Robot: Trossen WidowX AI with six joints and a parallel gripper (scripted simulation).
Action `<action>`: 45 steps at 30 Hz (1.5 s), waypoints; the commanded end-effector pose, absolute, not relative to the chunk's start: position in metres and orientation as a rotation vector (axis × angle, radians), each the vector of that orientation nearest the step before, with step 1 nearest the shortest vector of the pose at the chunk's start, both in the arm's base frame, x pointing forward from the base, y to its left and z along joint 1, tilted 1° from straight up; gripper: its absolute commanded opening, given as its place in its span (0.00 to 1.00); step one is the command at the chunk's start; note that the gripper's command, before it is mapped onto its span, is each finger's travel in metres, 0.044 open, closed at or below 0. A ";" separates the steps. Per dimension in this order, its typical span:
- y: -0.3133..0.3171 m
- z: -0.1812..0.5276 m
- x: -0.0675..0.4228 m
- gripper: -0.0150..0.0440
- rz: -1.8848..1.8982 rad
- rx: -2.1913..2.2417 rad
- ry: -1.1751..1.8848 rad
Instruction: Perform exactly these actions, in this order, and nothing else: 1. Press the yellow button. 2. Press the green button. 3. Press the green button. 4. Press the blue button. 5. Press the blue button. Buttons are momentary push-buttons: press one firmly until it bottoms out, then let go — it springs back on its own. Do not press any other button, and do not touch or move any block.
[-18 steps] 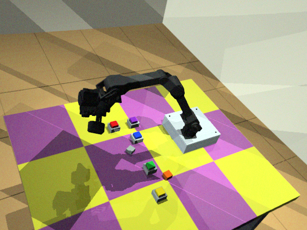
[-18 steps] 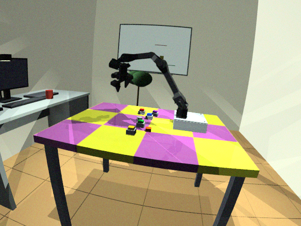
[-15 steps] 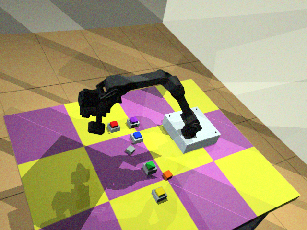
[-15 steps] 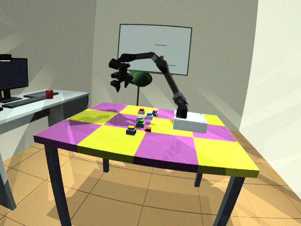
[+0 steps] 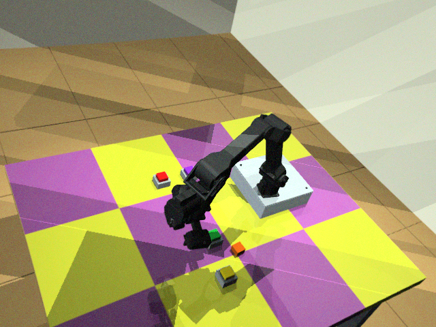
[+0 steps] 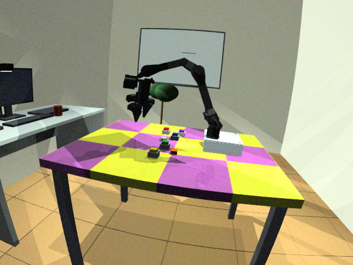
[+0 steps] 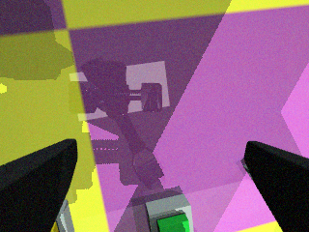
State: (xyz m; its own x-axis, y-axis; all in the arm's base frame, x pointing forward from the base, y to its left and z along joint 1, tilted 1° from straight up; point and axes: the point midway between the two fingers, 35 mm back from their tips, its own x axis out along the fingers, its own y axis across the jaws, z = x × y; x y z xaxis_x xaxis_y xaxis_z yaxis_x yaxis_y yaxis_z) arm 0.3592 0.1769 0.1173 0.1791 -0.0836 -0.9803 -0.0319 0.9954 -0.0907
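Note:
My gripper (image 5: 197, 242) (image 6: 140, 113) (image 7: 163, 149) is open and empty and hangs high above the checkered table (image 5: 70, 246) (image 6: 256, 176). The green button (image 5: 213, 234) (image 6: 165, 142) (image 7: 173, 225) shows at the bottom edge of the wrist view, just behind the gap between my fingers. The yellow button (image 5: 227, 272) (image 6: 154, 149) stands nearer the table's front. The blue button (image 6: 175, 134) stands farther back; my arm hides it in the top view.
An orange block (image 5: 238, 248) (image 6: 174, 150) lies close beside the green and yellow buttons. A grey block (image 6: 163, 138) lies between the green and blue buttons. A red button (image 5: 161, 176) (image 6: 166, 129) and a purple button (image 5: 188, 170) (image 6: 181, 131) stand at the back. The arm's white base (image 5: 281, 200) (image 6: 225, 145) is on the right.

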 end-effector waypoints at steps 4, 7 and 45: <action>0.251 0.103 0.254 0.93 0.155 -0.121 1.522; 0.260 0.100 0.232 0.93 0.187 -0.132 1.551; 0.264 0.017 0.231 0.29 0.188 -0.133 1.553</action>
